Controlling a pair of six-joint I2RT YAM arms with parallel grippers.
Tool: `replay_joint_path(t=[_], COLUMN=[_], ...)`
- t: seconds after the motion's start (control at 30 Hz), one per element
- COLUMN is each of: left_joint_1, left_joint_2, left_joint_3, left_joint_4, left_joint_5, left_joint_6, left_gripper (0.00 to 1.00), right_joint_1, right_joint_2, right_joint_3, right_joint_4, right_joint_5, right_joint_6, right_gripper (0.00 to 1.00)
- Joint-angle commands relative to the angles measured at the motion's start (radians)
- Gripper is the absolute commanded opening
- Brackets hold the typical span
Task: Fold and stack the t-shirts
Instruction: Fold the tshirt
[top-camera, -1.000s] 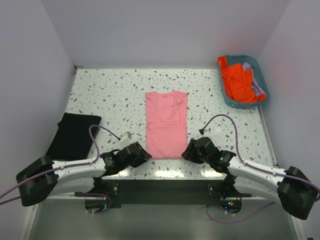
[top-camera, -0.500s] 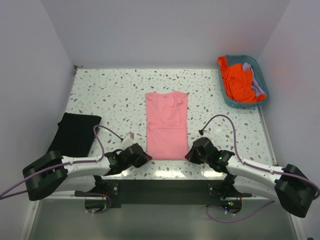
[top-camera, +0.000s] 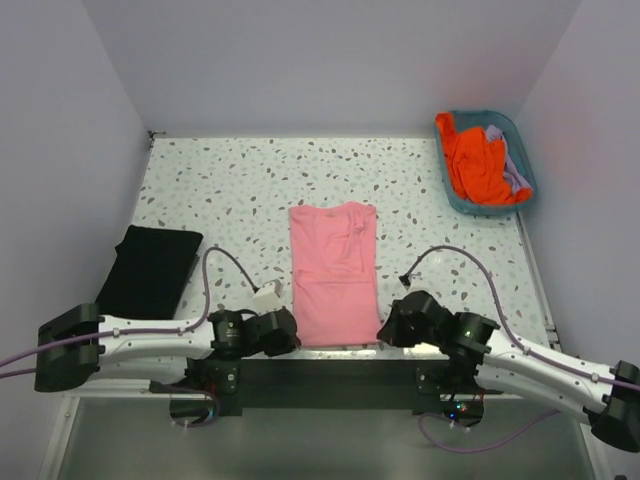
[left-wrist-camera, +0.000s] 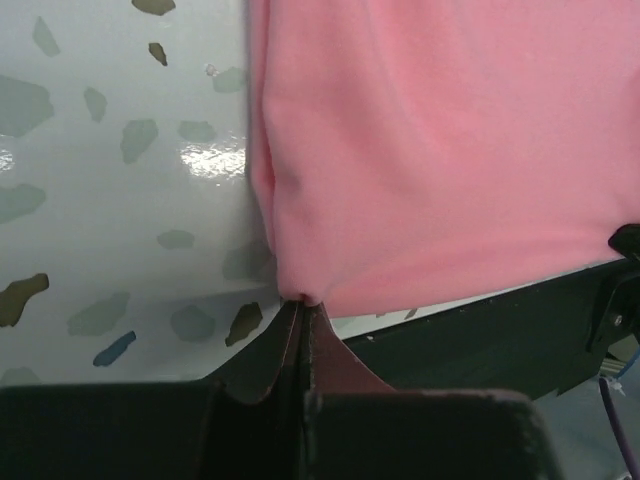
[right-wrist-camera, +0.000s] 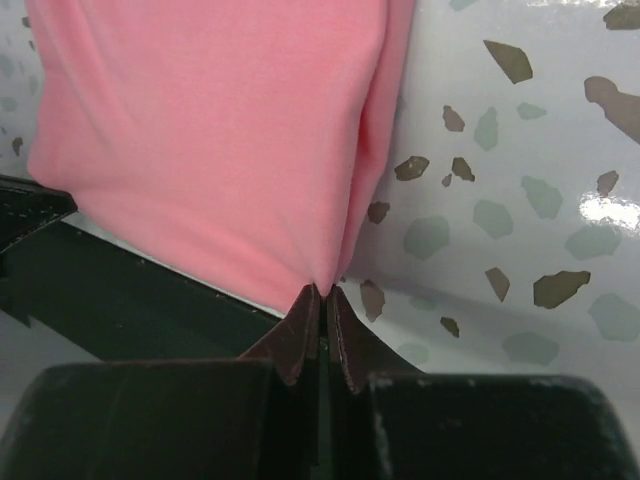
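- The folded salmon-pink soft fabric t-shirt (top-camera: 335, 270) now lies closer to the arm bases than a second ago. Its far edge has drawn back from the middle of the white speckled table (top-camera: 220, 180), and its near hem has almost reached the table's near edge.
- Both arms have pulled back with it. The left gripper (top-camera: 285, 331) and the right gripper (top-camera: 392, 326) sit lower in the overhead view than before, each at a near corner of the pink tee.
- The folded black fabric t-shirt (top-camera: 150, 268) at the left has not moved. Neither has the teal plastic basket (top-camera: 456, 205) at the far right, which holds the bright orange t-shirt (top-camera: 478, 165) and the pale lavender one (top-camera: 517, 180).
- The wrist views show what the overhead view hides:
  - The left gripper (left-wrist-camera: 303, 305) has its fingers pressed together on the near left corner of the hem.
  - The right gripper (right-wrist-camera: 323, 292) pinches the near right corner the same way.
- Those close views also show the pink hem just short of the table's edge — dark frame lies just beyond it — while only the overhead camera shows the black tee and the basket.
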Motion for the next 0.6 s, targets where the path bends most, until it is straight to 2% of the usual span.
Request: replay_joint_path(t=[0.0, 0.1, 0.17, 0.27, 0.3, 0.33, 0.43, 0.47, 0.57], left_joint_1=[-0.016, -0.008, 0.053, 0.238, 0.284, 0.327, 0.513, 0.535, 0.610], left_joint_2=[-0.030, -0.050, -0.056, -0.057, -0.057, -0.047, 0.040, 0.068, 0.185], left_joint_3=[0.088, 0.178, 0.247, 0.287, 0.293, 0.311, 0.396, 0.425, 0.532], left_joint_4=[-0.196, -0.265, -0.288, -0.238, -0.175, -0.138, -0.055, -0.044, 0.017], left_joint_5=[-0.080, -0.152, -0.174, -0.111, -0.093, -0.077, 0.016, 0.030, 0.088], left_joint_6=[0.003, 0.037, 0.111, 0.289, 0.338, 0.381, 0.509, 0.552, 0.615], left_gripper=[0.00, 0.00, 0.00, 0.00, 0.00, 0.00, 0.00, 0.00, 0.00], right_joint_1=[0.023, 0.023, 0.023, 0.014, 0.003, -0.015, -0.148, -0.203, -0.265], right_joint_2=[-0.014, 0.060, 0.112, 0.245, 0.282, 0.358, 0.452, 0.513, 0.653], right_joint_3=[0.127, 0.253, 0.355, 0.480, 0.510, 0.541, 0.624, 0.667, 0.793], right_joint_4=[-0.186, -0.253, -0.284, -0.273, -0.264, -0.250, -0.122, -0.070, -0.032], right_joint_5=[0.066, 0.141, 0.210, 0.322, 0.331, 0.331, 0.195, 0.171, 0.147], right_joint_6=[-0.017, -0.072, -0.100, -0.158, -0.202, -0.224, -0.320, -0.340, -0.405], right_gripper=[0.00, 0.00, 0.00, 0.01, 0.01, 0.01, 0.00, 0.00, 0.00])
